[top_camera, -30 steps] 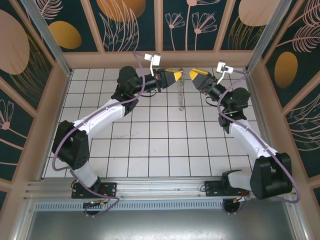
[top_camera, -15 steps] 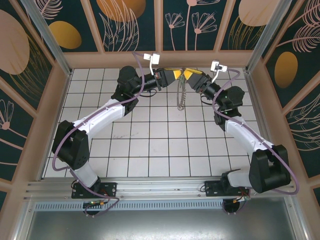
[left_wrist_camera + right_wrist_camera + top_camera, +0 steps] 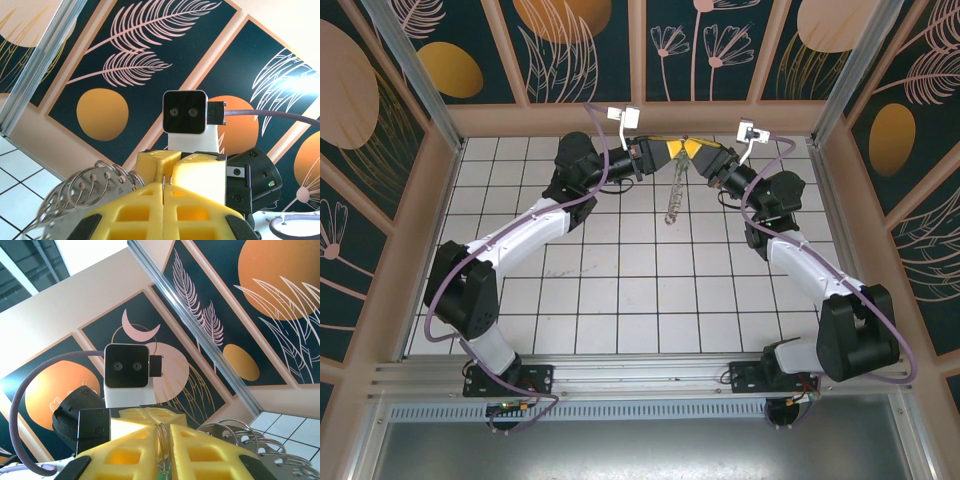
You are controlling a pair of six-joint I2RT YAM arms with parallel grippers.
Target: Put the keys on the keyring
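Note:
Both grippers meet tip to tip, raised above the far middle of the tiled floor. The keyring, grey metal rimmed with small wire loops, hangs down from between them. My left gripper is shut on a thin wire of the keyring, whose looped rim shows to its left. My right gripper faces it, its yellow fingers closed on two wire loops of the keyring. A sliver of bright green, the key's head, shows low between the right fingers; the rest of the key is hidden.
The white tiled floor lies below both arms. Patterned walls and wooden frames enclose the cell close behind the grippers. An aluminium rail runs along the near edge by the arm bases.
My right gripper moved left up to the left gripper and closed its fingers on the wire. The hanging keyring swung slightly to the left. The left arm stayed put.

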